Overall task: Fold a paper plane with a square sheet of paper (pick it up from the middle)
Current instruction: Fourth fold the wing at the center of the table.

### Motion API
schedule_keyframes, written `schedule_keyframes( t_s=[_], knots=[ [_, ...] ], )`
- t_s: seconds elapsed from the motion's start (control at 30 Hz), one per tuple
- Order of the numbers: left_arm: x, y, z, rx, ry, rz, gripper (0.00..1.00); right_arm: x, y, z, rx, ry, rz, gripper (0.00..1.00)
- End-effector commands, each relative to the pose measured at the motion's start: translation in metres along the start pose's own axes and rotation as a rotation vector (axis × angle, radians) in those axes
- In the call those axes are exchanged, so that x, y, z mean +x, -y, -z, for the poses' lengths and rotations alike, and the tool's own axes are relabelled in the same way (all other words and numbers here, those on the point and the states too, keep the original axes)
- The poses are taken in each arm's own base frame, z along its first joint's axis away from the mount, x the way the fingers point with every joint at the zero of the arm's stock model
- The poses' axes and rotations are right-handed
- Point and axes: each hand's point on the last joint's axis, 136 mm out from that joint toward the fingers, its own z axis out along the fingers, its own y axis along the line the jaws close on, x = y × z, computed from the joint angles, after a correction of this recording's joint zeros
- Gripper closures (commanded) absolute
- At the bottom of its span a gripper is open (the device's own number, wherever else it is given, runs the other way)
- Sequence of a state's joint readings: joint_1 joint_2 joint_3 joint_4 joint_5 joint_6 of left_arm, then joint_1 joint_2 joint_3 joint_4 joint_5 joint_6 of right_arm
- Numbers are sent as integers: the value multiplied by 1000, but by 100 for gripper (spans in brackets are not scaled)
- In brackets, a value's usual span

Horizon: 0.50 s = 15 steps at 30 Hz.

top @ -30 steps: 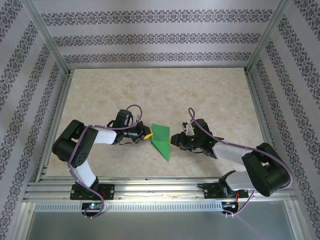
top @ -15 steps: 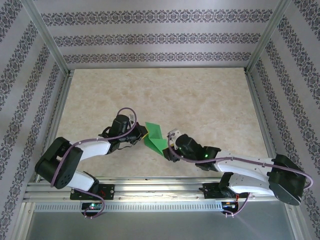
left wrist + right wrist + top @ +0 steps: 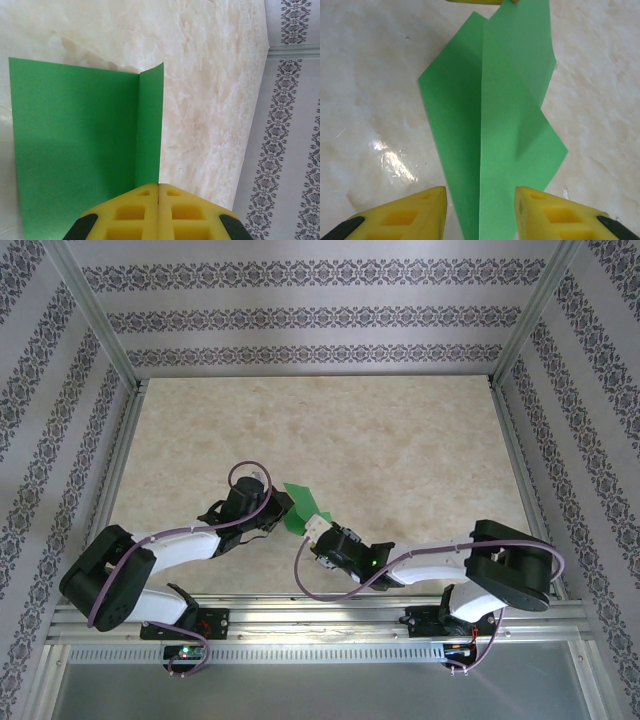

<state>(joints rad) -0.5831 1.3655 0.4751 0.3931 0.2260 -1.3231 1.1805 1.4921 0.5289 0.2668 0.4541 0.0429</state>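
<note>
Paper (image 3: 75, 140) sits pinched in the left pincer (image 3: 159, 186), the right pincer (image 3: 480, 191) spread open astride its end.

Your table (image 3: 400, 440) is pale, marbled and glossy. On it lies the green paper (image 3: 303, 508), folded. Its narrow end reaches between your right fingers (image 3: 410, 217), and one flap stands up at your left fingers (image 3: 132, 210).

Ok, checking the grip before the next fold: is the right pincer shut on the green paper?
No, on the right pincer the yellow fingers stand apart, with the green paper between them.
</note>
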Motion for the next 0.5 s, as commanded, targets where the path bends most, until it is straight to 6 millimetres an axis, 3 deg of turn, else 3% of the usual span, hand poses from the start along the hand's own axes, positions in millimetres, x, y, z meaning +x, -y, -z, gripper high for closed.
schedule_keyframes(
  t_s=[0.0,0.13,0.47],
  knots=[
    [3,-6,1,-26,4,7,100,-18,4,-7,45,51,26,62],
    [4,-2,1,-19,-5,-2,100,-12,3,-13,54,28,35,63],
    [3,-1,4,-30,-4,-27,100,-4,4,-17,67,22,4,81]
  ],
)
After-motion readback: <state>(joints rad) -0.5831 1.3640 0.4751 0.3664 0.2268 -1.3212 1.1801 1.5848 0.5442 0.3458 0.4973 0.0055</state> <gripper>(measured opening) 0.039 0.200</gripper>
